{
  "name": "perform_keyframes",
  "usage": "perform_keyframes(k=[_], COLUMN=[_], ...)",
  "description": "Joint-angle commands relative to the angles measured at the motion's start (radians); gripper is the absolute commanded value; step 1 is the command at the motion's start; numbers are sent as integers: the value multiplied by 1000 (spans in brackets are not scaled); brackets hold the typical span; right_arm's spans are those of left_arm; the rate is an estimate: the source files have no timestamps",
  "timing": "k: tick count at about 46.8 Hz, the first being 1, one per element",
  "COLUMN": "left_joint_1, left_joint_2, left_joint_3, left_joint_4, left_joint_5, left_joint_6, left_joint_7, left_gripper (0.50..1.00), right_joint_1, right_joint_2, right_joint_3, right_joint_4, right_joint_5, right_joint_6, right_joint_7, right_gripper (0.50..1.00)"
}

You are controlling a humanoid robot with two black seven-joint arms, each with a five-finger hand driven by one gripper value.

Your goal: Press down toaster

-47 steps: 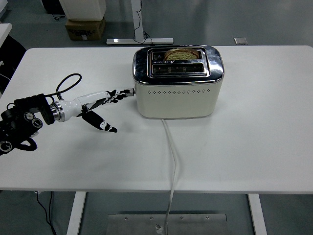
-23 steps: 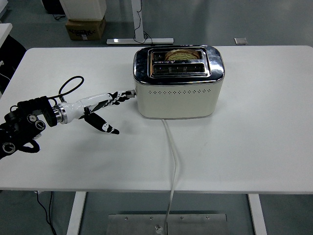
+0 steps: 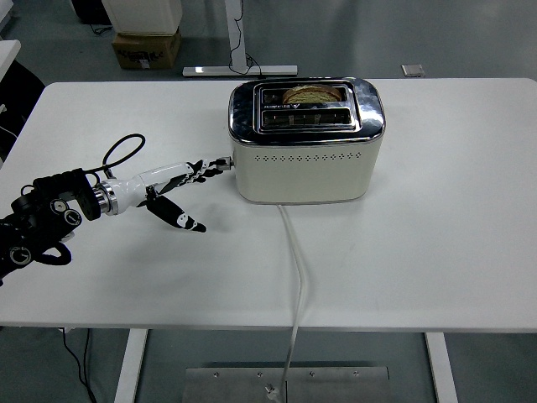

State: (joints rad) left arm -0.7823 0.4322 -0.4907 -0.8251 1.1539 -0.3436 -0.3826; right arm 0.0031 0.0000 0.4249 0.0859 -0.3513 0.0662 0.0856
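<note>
where the white cord trails off the near edge, the matte table lies bare. left hand holds nothing, slim fingers stretched to the toaster's side lever, thumb splayed low. mid-table stands the rounded cream-and-chrome toaster, bread still raised.

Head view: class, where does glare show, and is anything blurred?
Head view: sharp throughout, evenly lit; glare only on the toaster's chrome top; soft shadows under the toaster and the left robot hand.
</note>
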Motion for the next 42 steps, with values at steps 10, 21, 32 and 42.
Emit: perform_keyframes(k=[10, 21, 32, 42], left_joint_1=[12, 14, 18, 26], left_joint_2=[8, 16, 16, 13], left_joint_3=[0, 1, 1, 1], left_joint_4=[7, 7, 7, 7], left_joint_5=[-8, -43, -45, -54], left_joint_6=[0, 0, 0, 0], left_joint_7=[-1, -1, -1, -1], left_gripper=[1000, 1000, 1000, 1000], right_joint_1=[0, 0, 0, 0], right_joint_2=[0, 0, 0, 0], right_joint_3=[0, 0, 0, 0], right_joint_4=[0, 0, 0, 0], right_joint_5=[0, 0, 0, 0], right_joint_6=[0, 0, 0, 0], right_joint_7=[0, 0, 0, 0], right_gripper=[1000, 998, 998, 1000])
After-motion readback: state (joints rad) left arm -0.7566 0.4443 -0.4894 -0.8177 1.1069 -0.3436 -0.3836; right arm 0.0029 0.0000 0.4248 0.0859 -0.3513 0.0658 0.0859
